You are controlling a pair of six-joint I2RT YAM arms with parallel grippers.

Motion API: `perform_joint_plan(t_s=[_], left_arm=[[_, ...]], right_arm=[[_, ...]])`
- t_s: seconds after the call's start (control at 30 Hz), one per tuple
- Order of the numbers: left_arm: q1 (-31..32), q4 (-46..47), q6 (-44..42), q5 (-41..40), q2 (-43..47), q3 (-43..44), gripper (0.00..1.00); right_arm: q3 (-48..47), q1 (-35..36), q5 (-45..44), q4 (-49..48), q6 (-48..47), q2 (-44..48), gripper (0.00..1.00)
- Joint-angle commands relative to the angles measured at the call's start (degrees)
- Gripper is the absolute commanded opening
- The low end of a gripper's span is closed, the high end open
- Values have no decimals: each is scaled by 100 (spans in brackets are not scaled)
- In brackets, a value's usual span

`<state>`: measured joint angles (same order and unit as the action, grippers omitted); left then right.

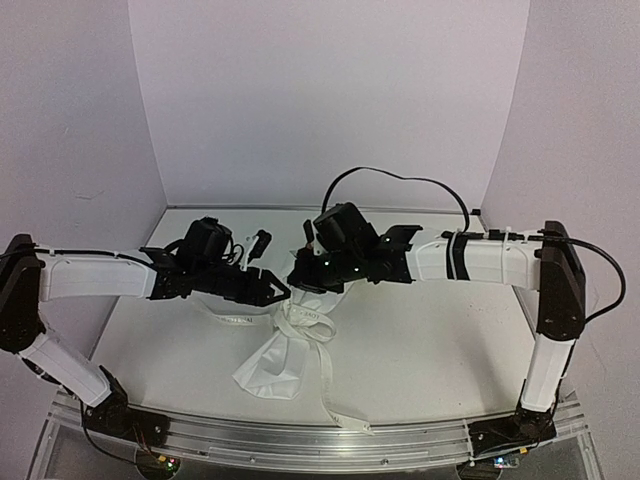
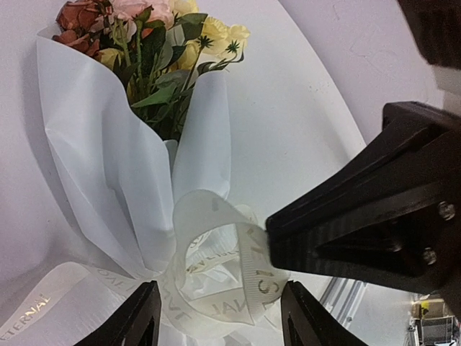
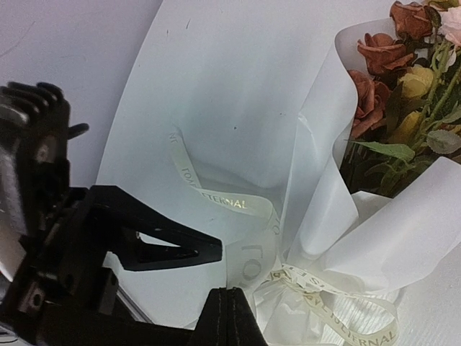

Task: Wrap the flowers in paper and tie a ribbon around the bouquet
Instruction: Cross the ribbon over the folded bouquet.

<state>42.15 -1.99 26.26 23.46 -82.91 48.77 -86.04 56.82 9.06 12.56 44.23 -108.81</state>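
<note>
Bouquet (image 1: 275, 365) lying on worktop (image 1: 430, 350), centre of overhead view. Ribbon (image 2: 216, 216) looped round its neck. Left fingers (image 2: 144, 321) apart, straddling loop. Right fingers (image 3: 229, 317) together at loop; pinch unclear.

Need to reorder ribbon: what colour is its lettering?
Gold, on cream ribbon, clearest from the right wrist.

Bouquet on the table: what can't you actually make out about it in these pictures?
The flowers: top view, hidden under the left gripper and right gripper.
The stem ends: every view, wrapped inside the paper.
Whether the ribbon is knotted: left wrist view, the bottom edge cuts its loop; right wrist view, the right gripper's tip covers the crossing.
Ribbon lettering: top view, too small to read.
</note>
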Motion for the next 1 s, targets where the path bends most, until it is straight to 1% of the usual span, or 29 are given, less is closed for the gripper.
perform_joint_plan(t_s=[0.0, 0.17, 0.33, 0.43, 0.57, 0.77, 0.8, 0.87, 0.97], left_arm=[[-23, 166, -375, -259, -199, 254, 60], [-22, 575, -418, -38, -361, 282, 60], [-23, 846, -352, 103, -534, 265, 54], [-23, 920, -312, 122, -638, 269, 45], [-31, 1117, -233, 32, -624, 159, 28], [-51, 1278, -188, -50, -659, 108, 5], [-55, 1291, -169, -53, -680, 107, 2], [-60, 1339, -104, -62, -696, 92, 0], [-77, 1466, 69, -134, -645, -14, 0]], right_arm=[[-196, -91, 300, -324, 265, -131, 0], [-225, -114, 503, -446, 354, -221, 0], [-247, -124, 589, -474, 391, -263, 0], [-201, -134, 566, -506, 405, -220, 0], [-174, -142, 575, -516, 398, -173, 0], [-73, -145, 656, -540, 344, -105, 0], [-43, -145, 655, -543, 336, -78, 2], [80, -142, 588, -544, 299, 31, 13], [420, -144, 403, -556, 188, 327, 37]])
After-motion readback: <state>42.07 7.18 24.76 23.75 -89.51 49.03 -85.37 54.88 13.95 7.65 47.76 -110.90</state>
